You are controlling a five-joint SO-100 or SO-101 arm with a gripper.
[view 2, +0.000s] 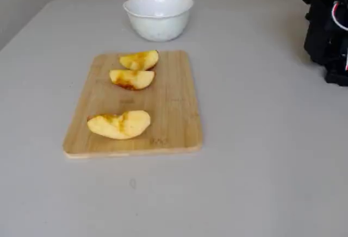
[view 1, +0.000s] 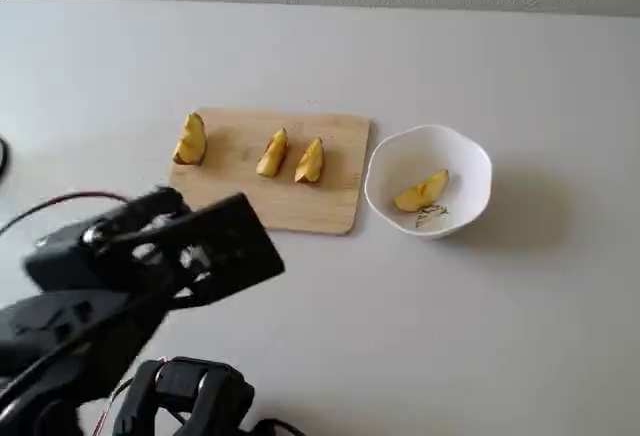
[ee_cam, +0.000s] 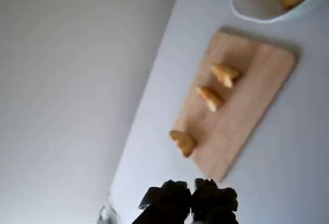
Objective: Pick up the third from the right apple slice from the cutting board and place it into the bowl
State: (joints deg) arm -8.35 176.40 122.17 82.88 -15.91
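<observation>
- The apple slice [view 1: 421, 192] is a small pale-yellow wedge with a pointed end and a thin orange-brown skin edge; it lies inside the bowl [view 1: 470, 161], near the centre of the bowl's floor, just above a small leafy motif as a fixed view shows it.
- The bowl is round, white and glossy like ceramic, with a gently wavy rim; it stands on the table [view 1: 500, 336] just beside the short end of the cutting board [view 1: 320, 211].
- The cutting board is a thin, light wooden rectangle with rounded corners and faint grain.
- 3 more wedges lie on the board: a chunkier wedge [view 1: 190, 140] at the end far from the bowl, and 2 slimmer wedges [view 1: 272, 153] close together nearer the bowl.
- The table is smooth, matte and pale grey.
- The gripper [ee_cam: 192, 199] is dark plastic; in the wrist view its fingertips sit pressed together with nothing between them, off the board's far end from the bowl.
</observation>
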